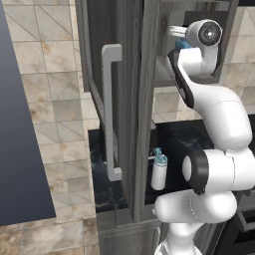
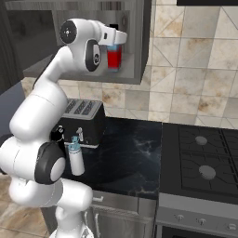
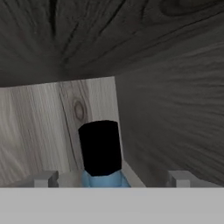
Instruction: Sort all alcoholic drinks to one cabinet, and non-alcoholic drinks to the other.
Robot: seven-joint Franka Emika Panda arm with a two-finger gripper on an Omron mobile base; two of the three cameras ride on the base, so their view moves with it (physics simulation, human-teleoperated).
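The gripper (image 3: 109, 179) stands open around the red bottle (image 2: 114, 58) inside the cabinet (image 2: 139, 42). A white bottle (image 2: 76, 158) stands on the bench (image 2: 125, 158).

I have the squat bottle (image 2: 114, 58) standing inside the open wall cabinet (image 2: 139, 51), on its bottom shelf, with the gripper (image 2: 117, 39) up at its neck and a finger on either side of the cap (image 3: 100, 148). Below the cabinet, on the counter (image 2: 125, 158), the lidded bottle (image 2: 76, 158) stands just in front of the toaster (image 2: 83, 122). The stove (image 2: 200, 162) sits to the right of the counter. The cabinet door (image 1: 112, 109) hangs open to the left.
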